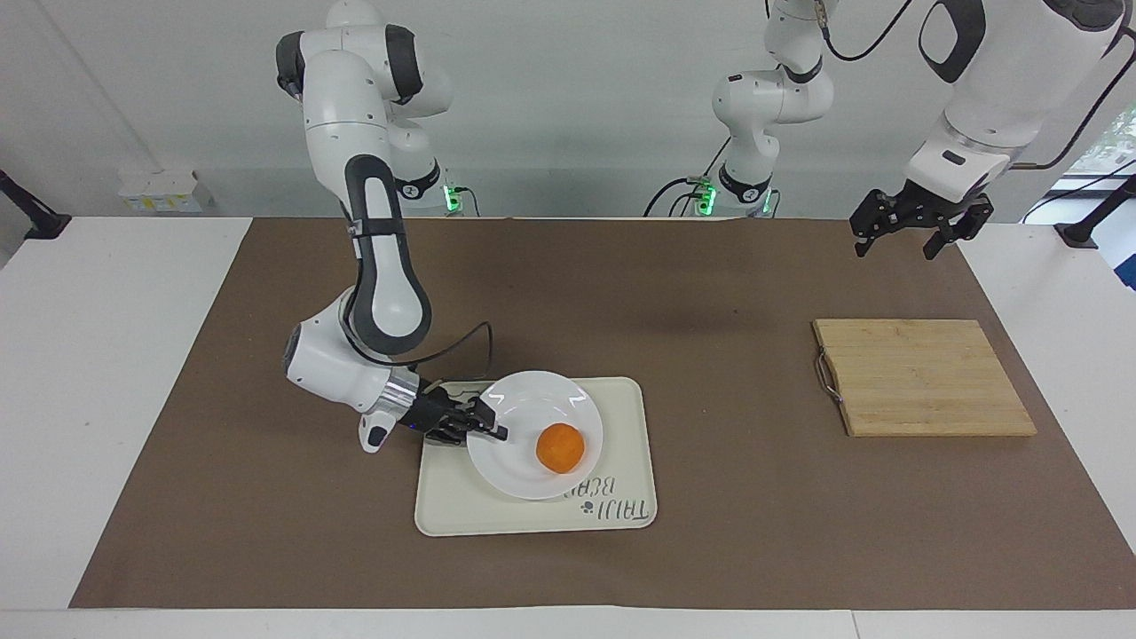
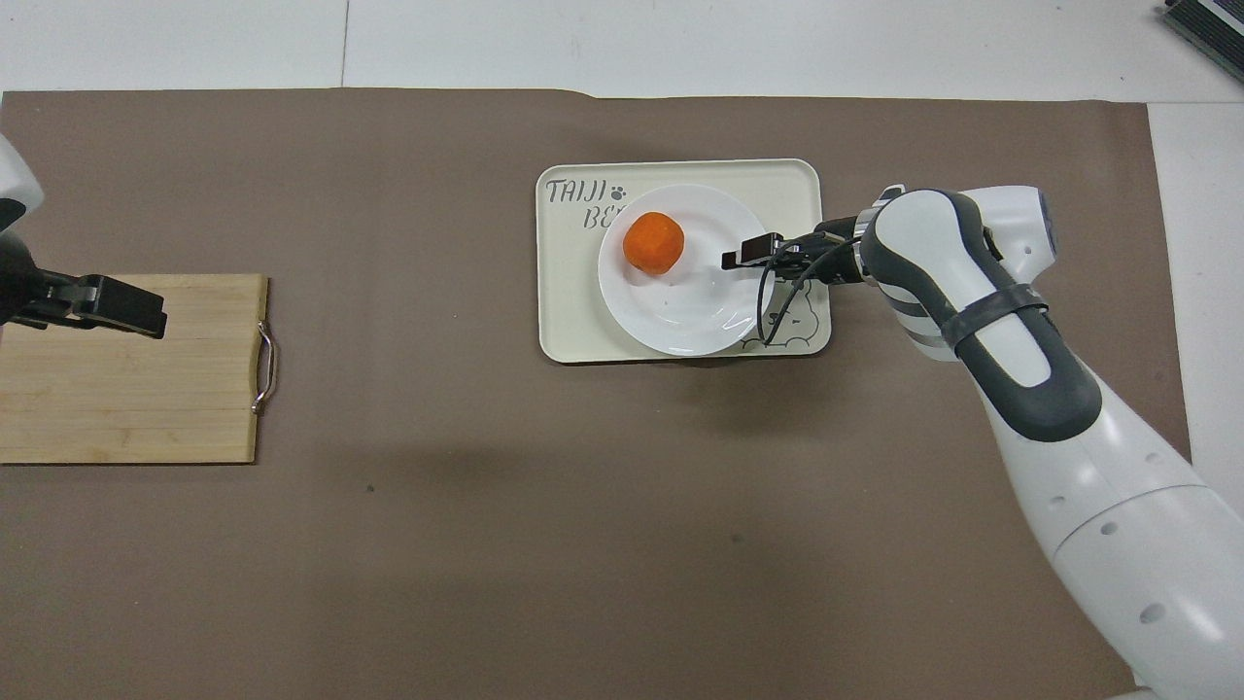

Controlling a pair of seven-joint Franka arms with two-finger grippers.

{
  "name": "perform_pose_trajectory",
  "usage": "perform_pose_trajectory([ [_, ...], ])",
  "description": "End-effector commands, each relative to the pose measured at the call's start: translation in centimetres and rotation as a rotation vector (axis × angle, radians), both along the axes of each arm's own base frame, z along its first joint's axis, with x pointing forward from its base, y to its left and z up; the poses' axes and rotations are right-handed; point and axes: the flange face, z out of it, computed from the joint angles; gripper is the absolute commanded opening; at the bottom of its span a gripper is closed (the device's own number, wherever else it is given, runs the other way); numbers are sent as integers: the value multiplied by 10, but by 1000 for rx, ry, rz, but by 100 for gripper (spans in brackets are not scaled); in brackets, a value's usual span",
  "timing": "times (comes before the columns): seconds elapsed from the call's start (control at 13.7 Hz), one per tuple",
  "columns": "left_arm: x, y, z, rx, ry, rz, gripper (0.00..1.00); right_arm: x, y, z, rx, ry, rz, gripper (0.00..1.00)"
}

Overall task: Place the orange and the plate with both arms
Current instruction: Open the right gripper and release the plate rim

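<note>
The orange sits in the plate, which rests on the cream tray near the bench's edge farthest from the robots. The right end effector is letting go of the plate's rim. The left end effector waits, spread, over the side with the wooden board.

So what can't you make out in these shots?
- Tray lettering: partly covered by the plate, overhead view.
- Left end effector body: cut off by the overhead edge.
- Orange underside: hidden.
</note>
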Motion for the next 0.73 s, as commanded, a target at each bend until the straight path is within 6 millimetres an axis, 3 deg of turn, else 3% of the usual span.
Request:
perform_pose_trajectory([
  [0.0,-1,4,2,16,-3,0,100,2,5,28,-127,14,4,100],
  [0.22,-1,4,2,17,-2,-2,100,6,-3,67,-236,-10,-6,100],
  [0.37,-1,4,2,17,-2,0,100,5,-18,101,-341,-39,-19,100],
  [0.66,-1,4,2,17,-2,0,100,-14,-36,166,-576,-30,-13,100],
])
